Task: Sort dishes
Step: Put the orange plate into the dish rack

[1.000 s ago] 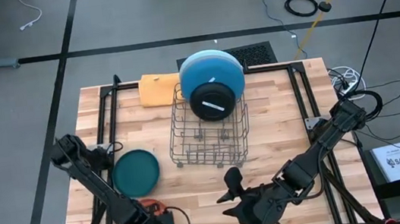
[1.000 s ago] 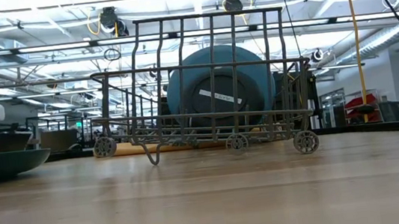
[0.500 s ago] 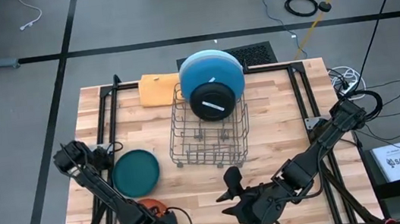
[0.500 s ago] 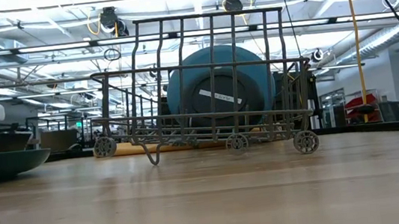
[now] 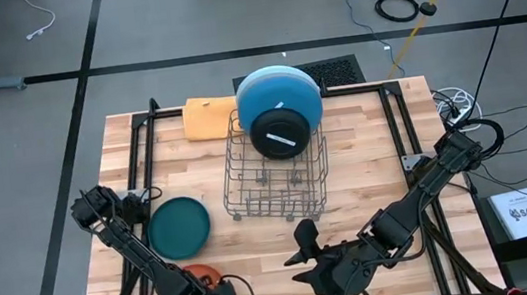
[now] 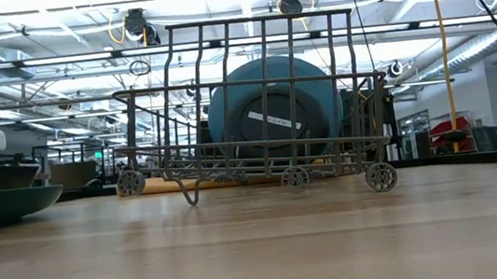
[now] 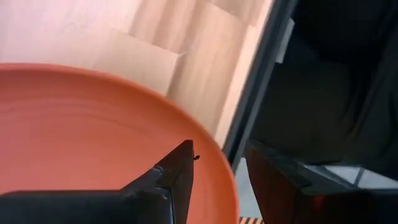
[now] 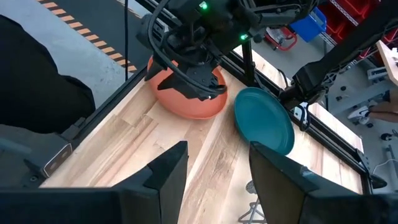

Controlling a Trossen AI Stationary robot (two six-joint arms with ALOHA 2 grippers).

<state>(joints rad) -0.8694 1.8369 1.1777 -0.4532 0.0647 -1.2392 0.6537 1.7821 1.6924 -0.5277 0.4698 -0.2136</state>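
Wooden table [image 5: 365, 155] is holding a rack [image 5: 277, 171] mid-top, with blue plate [image 5: 282, 90] and black plate [image 5: 282, 132] standing in it. Orange plate [image 5: 182, 283] is lying at the near-left corner, its rim almost over the table edge. Left gripper [image 7: 214, 171] is straddling that rim, fingers parted, seemingly not clamping yet. Teal plate [image 5: 178, 227] is sitting just beyond, leaving little room. Right gripper [image 5: 302, 254] is waiting open, near centre-front.

bright, even overhead light w/ soft shadows; left wrist close-up blurry, low view foreground soft
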